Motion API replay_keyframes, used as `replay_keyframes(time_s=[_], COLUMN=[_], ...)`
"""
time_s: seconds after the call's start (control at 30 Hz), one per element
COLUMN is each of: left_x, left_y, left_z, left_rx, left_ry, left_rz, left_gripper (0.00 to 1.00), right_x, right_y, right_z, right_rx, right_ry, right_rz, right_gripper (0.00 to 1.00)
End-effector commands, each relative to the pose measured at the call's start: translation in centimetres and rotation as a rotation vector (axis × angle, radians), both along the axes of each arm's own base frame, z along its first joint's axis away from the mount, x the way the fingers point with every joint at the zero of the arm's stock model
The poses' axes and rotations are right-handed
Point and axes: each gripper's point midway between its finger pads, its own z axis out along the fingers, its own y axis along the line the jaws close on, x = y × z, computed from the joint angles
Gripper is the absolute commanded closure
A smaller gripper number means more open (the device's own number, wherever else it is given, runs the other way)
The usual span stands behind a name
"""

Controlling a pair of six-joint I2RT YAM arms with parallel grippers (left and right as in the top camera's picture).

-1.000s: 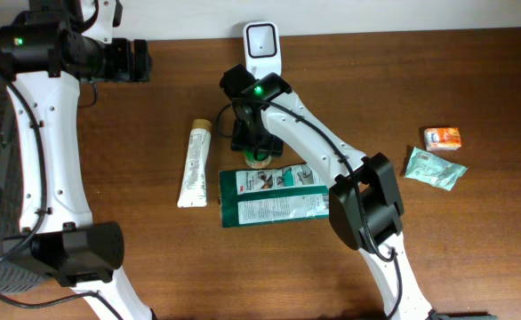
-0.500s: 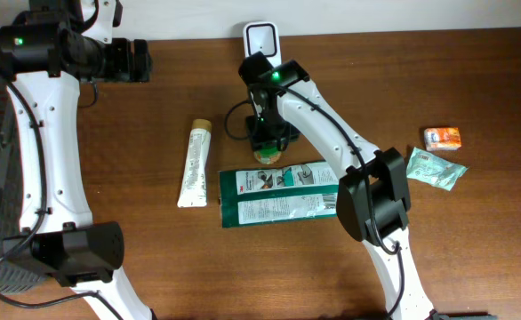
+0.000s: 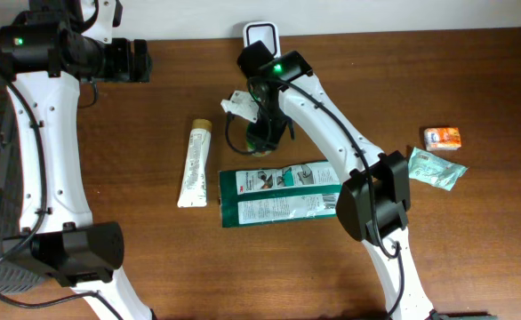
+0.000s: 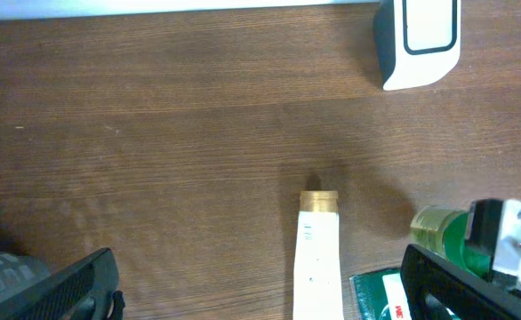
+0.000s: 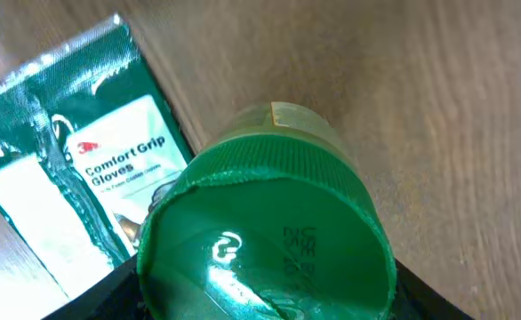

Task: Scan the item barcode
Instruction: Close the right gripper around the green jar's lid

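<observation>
Carrying the green-capped bottle (image 5: 265,240) closer, the right hand (image 3: 263,126), clamped on it, now holds it just in front of the scanner (image 3: 260,37), so reading the barcode seems near. The left hand (image 3: 141,60) has its fingers wide apart, well left of the scanner.

The right arm (image 3: 332,133) has been drawn back toward the rear of the worktop (image 3: 474,222). Its green-lit joint, earlier at the lower edge of the white barcode scanner (image 3: 260,34), now overlaps the scanner's lower part. The wrist has been turned, and a white part of it is now exposed in the overhead view. The small yellowish bottle with a green ribbed cap (image 5: 265,249), held between the arm's jaws, has been carried slightly away from the top edge of the green foil glove packet (image 3: 278,196), toward the scanner.
</observation>
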Motion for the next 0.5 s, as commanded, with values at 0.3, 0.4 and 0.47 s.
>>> replay_keyframes(time_s=[0.3,0.4,0.47], left_x=[-0.1,-0.1,-0.1], left_y=[-0.2,-0.2,-0.2], left_z=[0.6,0.6,0.6], left_rx=[0.002,0.002,0.003], left_ry=[-0.017,-0.017,-0.017], left_rz=[-0.02,-0.02,-0.019], left_gripper=[0.01,0.01,0.01], right_x=[1.2,1.2,1.2], right_y=[-2.1,-2.1,-2.0], right_z=[-1.3,-1.3,-1.3], right_rx=[-0.003,-0.002,-0.001], right_ry=[0.02,0.019,0.019], right_rz=[-0.143,-0.143,-0.142], right_gripper=[0.26,0.2,0.15])
